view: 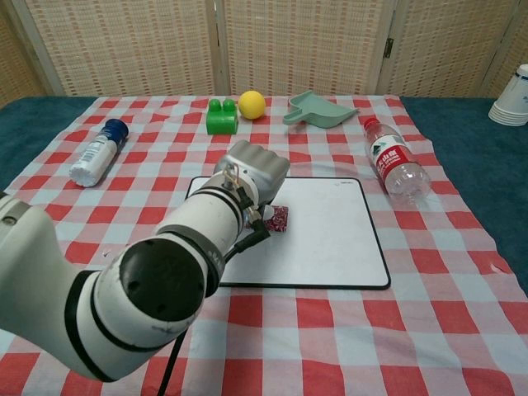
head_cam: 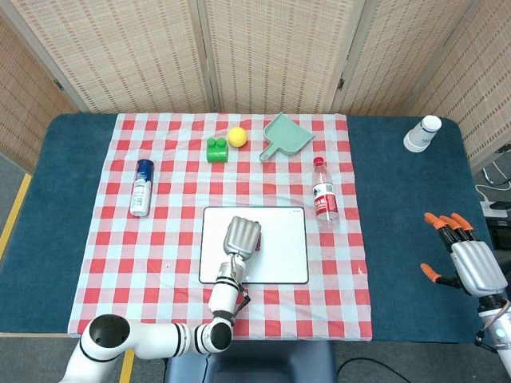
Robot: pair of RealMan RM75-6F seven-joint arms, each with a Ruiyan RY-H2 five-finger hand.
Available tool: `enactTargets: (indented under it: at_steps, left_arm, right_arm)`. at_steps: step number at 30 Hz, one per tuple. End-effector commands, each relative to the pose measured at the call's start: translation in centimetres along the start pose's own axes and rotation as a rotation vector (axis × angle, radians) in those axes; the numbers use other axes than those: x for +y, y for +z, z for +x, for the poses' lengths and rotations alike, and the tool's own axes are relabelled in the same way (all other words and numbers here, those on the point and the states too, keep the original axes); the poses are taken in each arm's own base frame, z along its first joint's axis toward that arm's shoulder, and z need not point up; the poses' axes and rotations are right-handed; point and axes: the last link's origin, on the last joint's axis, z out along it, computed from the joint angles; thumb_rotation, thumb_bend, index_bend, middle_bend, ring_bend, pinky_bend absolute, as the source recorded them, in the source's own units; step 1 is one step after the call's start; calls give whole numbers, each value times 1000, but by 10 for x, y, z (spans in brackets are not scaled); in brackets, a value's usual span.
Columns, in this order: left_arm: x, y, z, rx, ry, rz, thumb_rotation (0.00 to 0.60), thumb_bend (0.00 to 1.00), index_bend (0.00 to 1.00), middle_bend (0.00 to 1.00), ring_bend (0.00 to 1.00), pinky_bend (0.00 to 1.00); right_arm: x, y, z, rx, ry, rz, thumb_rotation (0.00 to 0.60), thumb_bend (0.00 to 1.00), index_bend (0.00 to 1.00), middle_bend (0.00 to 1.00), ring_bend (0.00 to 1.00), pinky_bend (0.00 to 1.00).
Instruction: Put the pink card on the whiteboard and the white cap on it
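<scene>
We see whiteboard (head_cam: 279,255) at centre frame, right half bare. Left hand (head_cam: 242,236) over its middle, fingers curled down on pink card (view: 280,219), card mostly hidden; can't tell if white cap under it. Right hand (head_cam: 471,263) at lower right edge over bare table (head_cam: 399,239), fingers spread, holding nothing. Water bottle (head_cam: 323,194) lying just right of board. Cup stack (head_cam: 421,133) upper right.

The left arm reaches forward from the near edge, its forearm running away from the body and its wrist straight. The left hand (head_cam: 242,236) (view: 257,169) faces palm down with fingers curled under; whether they hold anything cannot be seen. The right hand (head_cam: 468,260) hangs at the far right, fingers spread apart and pointing forward, holding nothing.
</scene>
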Motion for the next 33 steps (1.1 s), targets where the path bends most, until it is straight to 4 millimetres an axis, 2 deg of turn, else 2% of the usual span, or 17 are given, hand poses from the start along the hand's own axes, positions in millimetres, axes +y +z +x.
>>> enactTargets:
  at_steps: [1,5,11,22,26,29,32,33]
  left_arm:
    - [0,2,-1,-1,-3,2,600,319,520,1000,1000,1000]
    - [-4,3,-1,-4,-5,4,600,314,507,1000,1000,1000]
    - [-9,3,-1,-12,-15,5,600,269,436,1000,1000,1000]
    - [-21,0,4,1,-9,22,600,260,423,1000,1000,1000]
    - [-44,-9,14,28,-10,62,600,252,431,1000,1000,1000]
    - [-74,-23,18,50,-55,107,600,257,448,1000,1000,1000]
    - [-108,-45,13,77,-137,129,600,260,463,991,1000,1000]
    - [-119,-57,9,96,-206,104,600,261,443,961,994,994]
  right_arm:
    - [1,0,0,-1,0,-3,600,211,20,140,10,72]
    - [1,2,-1,-3,0,-8,600,211,20,140,10,72]
    - [1,3,-2,-7,-3,-10,600,211,20,140,10,73]
    - [1,2,-2,-5,-4,-10,600,211,20,140,10,72]
    - [0,3,-2,-8,-4,-7,600,212,20,140,10,72]
    - [-2,1,-2,-8,-4,3,600,211,20,140,10,72]
    - [-5,-1,-3,-7,-4,16,600,212,20,140,10,72]
    - [-6,-2,-3,-7,-4,20,600,211,20,140,10,72]
